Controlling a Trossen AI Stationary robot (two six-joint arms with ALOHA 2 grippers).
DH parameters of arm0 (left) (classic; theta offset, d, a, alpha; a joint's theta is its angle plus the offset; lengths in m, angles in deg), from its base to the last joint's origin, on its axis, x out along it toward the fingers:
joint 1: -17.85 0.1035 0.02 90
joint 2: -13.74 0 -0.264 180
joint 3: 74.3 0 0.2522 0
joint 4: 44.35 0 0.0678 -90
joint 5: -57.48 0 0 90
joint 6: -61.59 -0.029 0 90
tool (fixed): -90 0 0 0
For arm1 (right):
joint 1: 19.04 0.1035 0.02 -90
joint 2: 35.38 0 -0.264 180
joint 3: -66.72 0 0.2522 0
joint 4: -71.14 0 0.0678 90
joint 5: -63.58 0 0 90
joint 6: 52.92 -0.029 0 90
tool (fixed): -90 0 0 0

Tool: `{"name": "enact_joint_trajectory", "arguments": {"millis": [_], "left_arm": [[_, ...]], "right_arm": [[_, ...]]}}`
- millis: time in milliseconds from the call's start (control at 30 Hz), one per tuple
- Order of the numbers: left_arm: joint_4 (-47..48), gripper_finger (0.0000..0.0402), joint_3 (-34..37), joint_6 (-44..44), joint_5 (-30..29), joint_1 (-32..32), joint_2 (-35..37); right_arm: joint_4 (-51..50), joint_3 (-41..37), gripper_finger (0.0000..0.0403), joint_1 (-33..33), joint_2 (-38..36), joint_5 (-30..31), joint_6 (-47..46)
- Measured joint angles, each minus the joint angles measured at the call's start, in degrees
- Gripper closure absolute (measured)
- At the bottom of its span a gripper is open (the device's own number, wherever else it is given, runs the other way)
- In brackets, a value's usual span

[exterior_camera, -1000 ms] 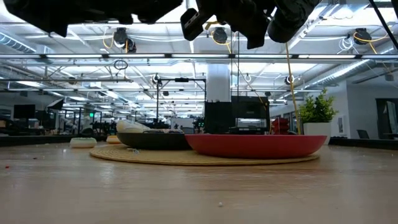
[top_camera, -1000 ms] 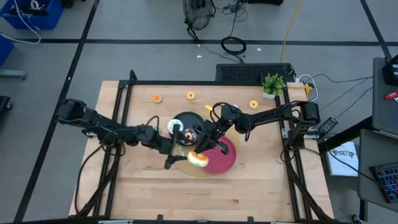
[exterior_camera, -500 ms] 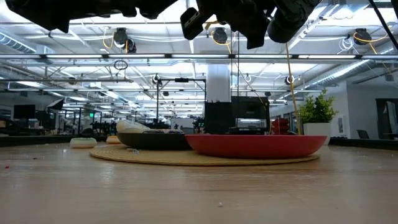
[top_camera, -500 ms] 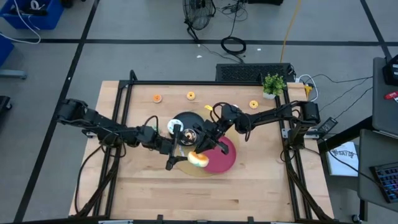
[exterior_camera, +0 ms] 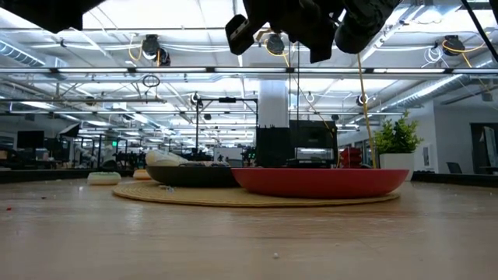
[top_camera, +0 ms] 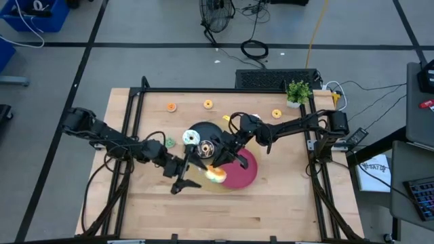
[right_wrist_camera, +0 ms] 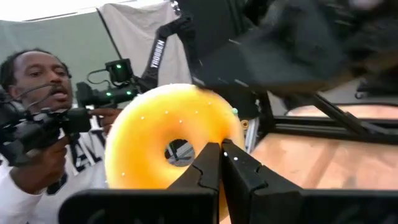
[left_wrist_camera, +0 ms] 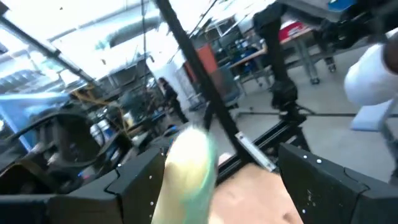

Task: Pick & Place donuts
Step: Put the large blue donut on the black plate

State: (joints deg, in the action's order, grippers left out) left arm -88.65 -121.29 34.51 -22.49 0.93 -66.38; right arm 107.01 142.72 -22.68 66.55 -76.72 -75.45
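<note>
My right gripper [top_camera: 222, 165] is shut on an orange-yellow donut [top_camera: 217, 174] above the near edge of the round woven mat, between the black plate [top_camera: 206, 127] and the red plate [top_camera: 249, 173]. My left gripper [top_camera: 182, 184] stands open to the donut's near left, over bare wood. In the left wrist view a blurred pale shape [left_wrist_camera: 186, 171] shows ahead between its fingers. A white donut [top_camera: 190, 137] lies on the black plate. A teal donut [top_camera: 169, 142] lies on the table beside it. Three orange donuts [top_camera: 207, 104] lie along the far edge. My right gripper has the donut by its ring, beside the hole [right_wrist_camera: 208, 134]. The shut fingers [right_wrist_camera: 239, 168] cover the spot itself, so the kind of hold cannot be told. The donut stands on edge, its flat face toward the wrist, lifted clear of mat and plates.
Both plates sit on the woven mat [exterior_camera: 257, 198] at mid-table. A small potted plant [top_camera: 298, 91] stands at the far right corner. A person [right_wrist_camera: 37, 130] stands beyond the table holding a dark device. Bare wood lies along the near side.
My left gripper has drawn back from the donut toward the table's near left and tipped upward, its fingers as wide apart as before. This uncovers the teal donut on the table. My right gripper and its donut have kept still.
</note>
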Motion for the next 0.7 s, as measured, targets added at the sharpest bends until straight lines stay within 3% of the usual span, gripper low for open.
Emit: {"name": "enact_joint_trajectory", "arguments": {"millis": [167,700], "left_arm": [[-0.1,0.0092,0.0,0.8,-6.0,-0.3,0.0],[-0.9,0.0092,0.0,3.6,-7.1,3.1,-1.4]], "right_arm": [[0.4,0.0,0.0403,0.0,0.0,0.7,0.1],[0.6,0.0,0.0403,0.0,0.0,0.9,0.7]]}}
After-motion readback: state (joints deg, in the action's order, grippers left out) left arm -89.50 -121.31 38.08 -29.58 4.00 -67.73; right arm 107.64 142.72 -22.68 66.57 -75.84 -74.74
